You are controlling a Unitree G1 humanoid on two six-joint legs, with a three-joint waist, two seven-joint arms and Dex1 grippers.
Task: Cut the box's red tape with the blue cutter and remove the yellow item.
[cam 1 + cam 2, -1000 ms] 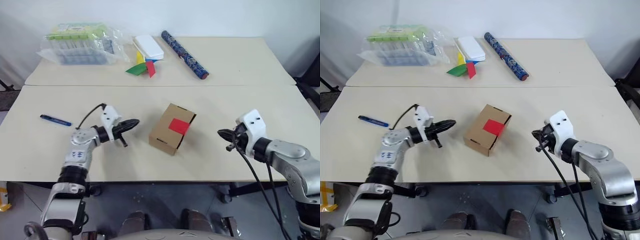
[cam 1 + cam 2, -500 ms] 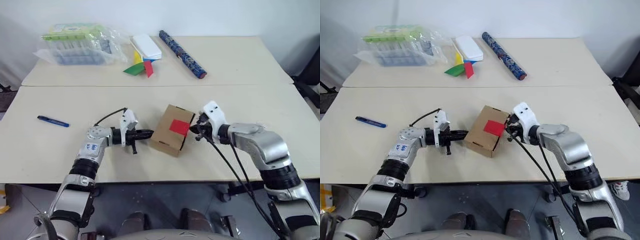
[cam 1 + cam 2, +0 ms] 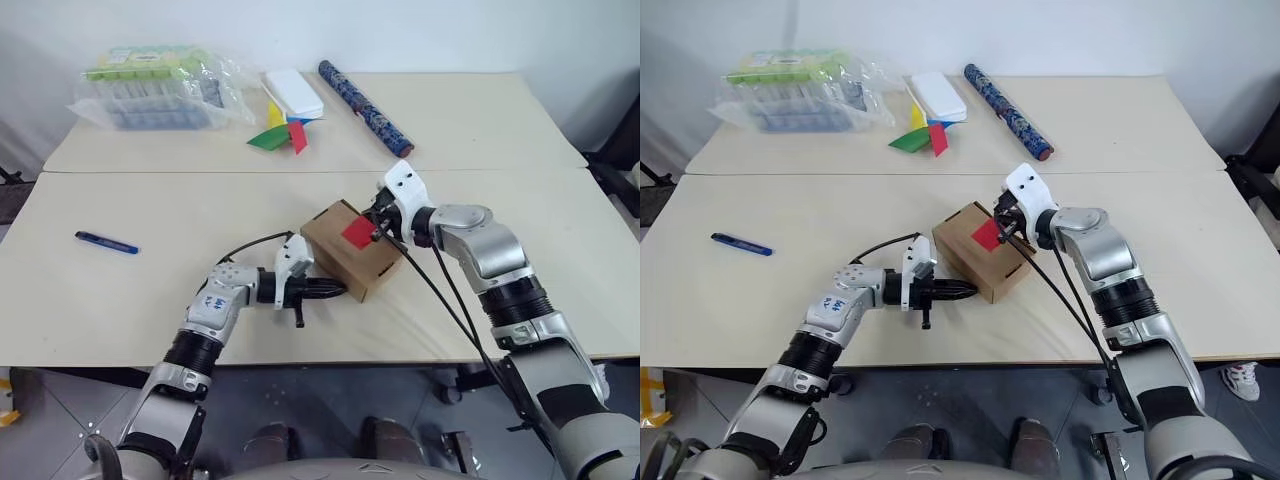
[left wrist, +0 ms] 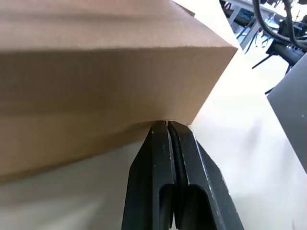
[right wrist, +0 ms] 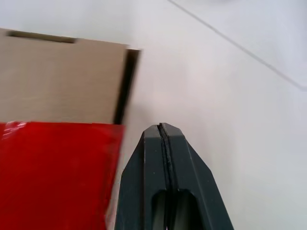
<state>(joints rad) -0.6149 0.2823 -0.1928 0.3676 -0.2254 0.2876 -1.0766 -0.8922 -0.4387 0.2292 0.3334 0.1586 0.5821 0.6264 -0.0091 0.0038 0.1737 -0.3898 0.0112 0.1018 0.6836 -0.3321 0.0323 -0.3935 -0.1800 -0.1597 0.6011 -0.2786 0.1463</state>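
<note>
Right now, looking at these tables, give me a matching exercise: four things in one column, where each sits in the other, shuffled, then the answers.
Things:
1. blue cutter
2. left gripper
3. right gripper
4. dark blue roll

Places:
A. on the far table
B. at the red tape, shut
C. alone on the near table's left
D. at the box's near side, shut

Pairs: 1-C, 2-D, 3-B, 4-A

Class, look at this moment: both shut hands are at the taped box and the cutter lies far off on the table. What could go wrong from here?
1. Both hands are shut and empty: the left hand presses the box at its near side, the right hand sits by the red tape. Pushing could turn or slide the box further.
2. The cutter lies far to the left; the tape is uncut, so prying with shut fingers may tear the cardboard.
</note>
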